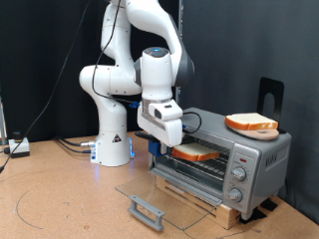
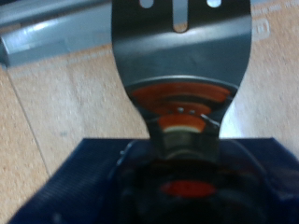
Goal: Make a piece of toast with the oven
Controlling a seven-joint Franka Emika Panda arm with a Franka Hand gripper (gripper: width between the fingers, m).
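The silver oven (image 1: 249, 164) stands at the exterior view's right with its glass door (image 1: 169, 197) folded down flat and its grey bar handle (image 1: 147, 210) towards the bottom. A slice of toast (image 1: 195, 152) lies at the front of the oven's mouth, on the wire rack. A second slice (image 1: 251, 123) lies on the oven's roof. My gripper (image 1: 165, 137) hangs just left of the mouth, above the open door. In the wrist view it is shut on a dark blue block carrying a grey slotted spatula (image 2: 182, 56), whose blade is bare. The oven's lower front edge shows beyond it.
The oven sits on a wooden block on a brown table (image 1: 60, 199). Two knobs (image 1: 237, 177) line the oven's right front. A black stand (image 1: 269, 95) rises behind the oven. Cables and a small box (image 1: 18, 146) lie at the far left, by the arm's base (image 1: 113, 149).
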